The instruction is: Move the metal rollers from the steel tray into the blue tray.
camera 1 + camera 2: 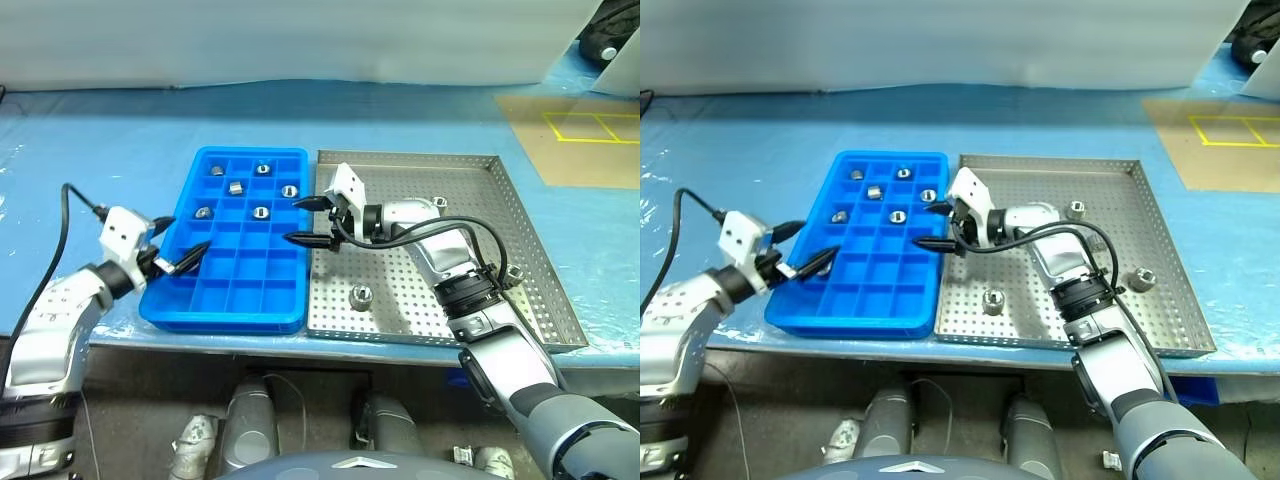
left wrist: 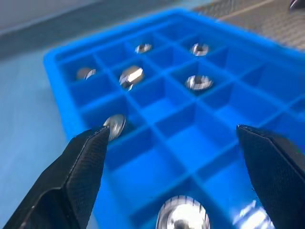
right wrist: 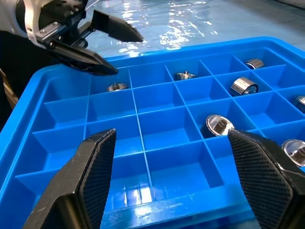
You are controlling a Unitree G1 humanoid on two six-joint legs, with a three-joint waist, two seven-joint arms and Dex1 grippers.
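Metal rollers (image 1: 261, 211) sit in the blue tray (image 1: 228, 296); both tools (image 1: 178, 257) (image 1: 312, 220) gape, holding nothing.

Blue table covering (image 1: 120, 140) spans the whole work surface; glossy, faintly wrinkled near the left edge. Pale grey wall or backdrop (image 1: 300, 40) runs along the far side. Far right: brown cardboard-coloured sheet (image 1: 575, 140) lying flat on the covering, with yellow tape lines (image 1: 590, 127) forming box outlines on it. Far right corner: a dark wheel-like object (image 1: 612, 45), partly cut off, identity unclear. Below the near table edge, grey floor (image 1: 150, 400). Small white and dark item on the floor, near right (image 1: 462, 456), too small to identify.
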